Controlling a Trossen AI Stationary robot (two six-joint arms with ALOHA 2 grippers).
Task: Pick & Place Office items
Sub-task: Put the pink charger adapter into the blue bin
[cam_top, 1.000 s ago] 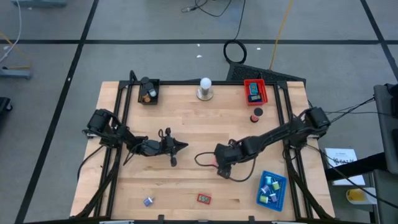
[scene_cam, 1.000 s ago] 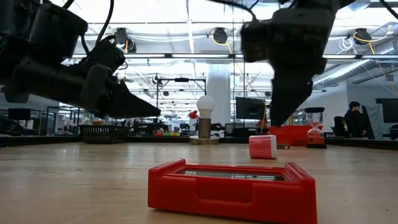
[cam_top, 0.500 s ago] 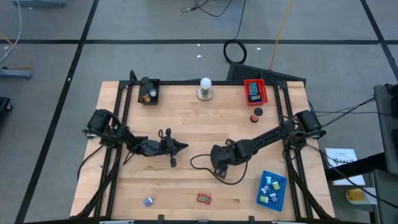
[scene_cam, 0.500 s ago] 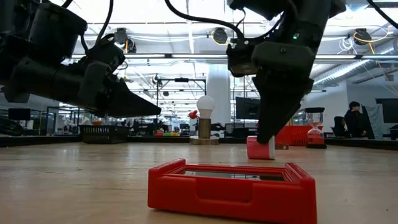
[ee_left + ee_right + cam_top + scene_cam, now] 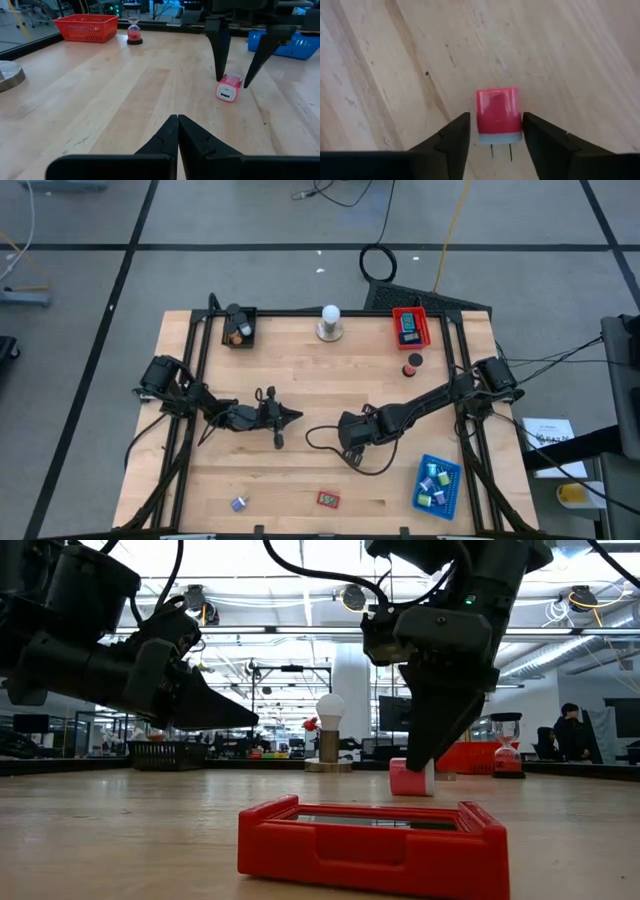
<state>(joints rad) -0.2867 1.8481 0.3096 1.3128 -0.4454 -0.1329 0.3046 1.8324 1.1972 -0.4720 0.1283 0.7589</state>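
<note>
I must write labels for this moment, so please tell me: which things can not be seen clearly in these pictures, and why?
- High view: the small red and white block is hidden under the right gripper.
- High view: pieces in the blue plastic tray and the small purple piece are too small to identify.
- Right wrist view: whether the fingers touch the block cannot be told.
- Low view: the flat red frame hides the table behind it.

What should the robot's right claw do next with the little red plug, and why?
Probably close. The right gripper is down at the table with one finger on each side of the red plug, and small gaps show, so it isn't gripped yet. Squeezing shut would let it lift the plug.
</note>
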